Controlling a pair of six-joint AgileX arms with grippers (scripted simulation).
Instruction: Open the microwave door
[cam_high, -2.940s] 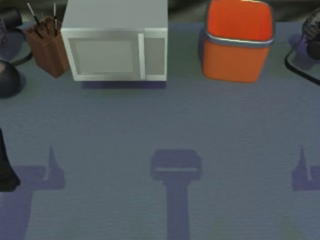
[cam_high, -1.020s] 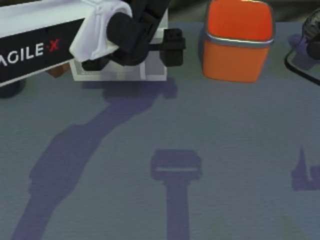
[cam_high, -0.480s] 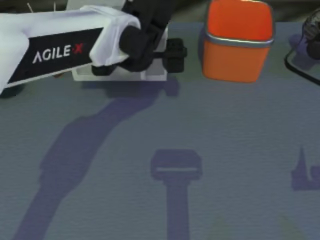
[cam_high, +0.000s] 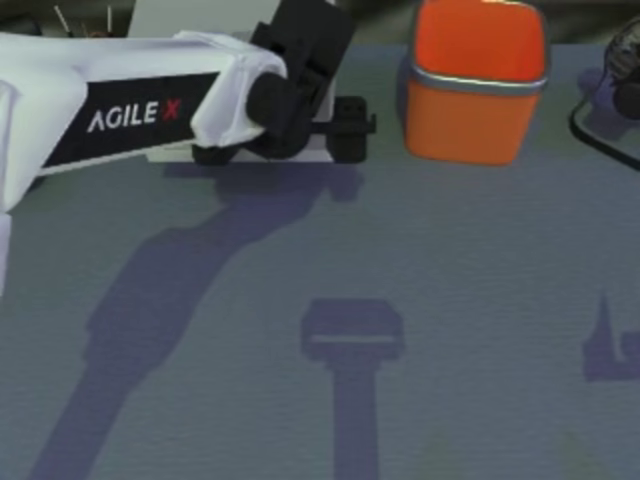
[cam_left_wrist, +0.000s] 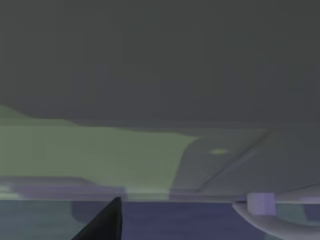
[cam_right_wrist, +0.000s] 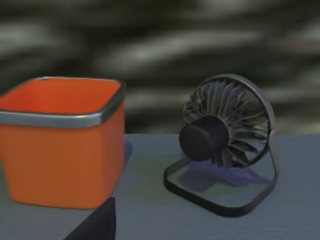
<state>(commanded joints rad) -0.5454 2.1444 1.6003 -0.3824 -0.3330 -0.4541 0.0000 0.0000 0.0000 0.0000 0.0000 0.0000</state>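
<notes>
The microwave (cam_high: 200, 15) stands at the far edge of the worktop (cam_high: 450, 300), to the left of the orange bin (cam_high: 478, 80). Most of it, including the door, is hidden in the top view beneath the left arm (cam_high: 130, 100), which reaches across it from the left. Only a strip of its top and a sliver of its lower right front corner (cam_high: 325, 150) show.

The left claw (cam_high: 352, 116) projects just past the microwave's right front corner, between the microwave and the orange bin, clear of the bin. Whether it is released or clenched cannot be told. The left wrist view shows a grey surface filling most of the frame at close range, with a strip of the worktop below it and one dark fingertip (cam_left_wrist: 107, 222) at the edge.

The right arm is parked and out of the top view. Its wrist view looks at the orange bin and a small black fan (cam_right_wrist: 227, 135) beside it, and shows too little of its claw to tell its state.

Judgement: the approach step is in hand and the door is not confirmed open. The next move calls for seating the claw on the handle bar, then pulling in an arc away from the microwave's front.
</notes>
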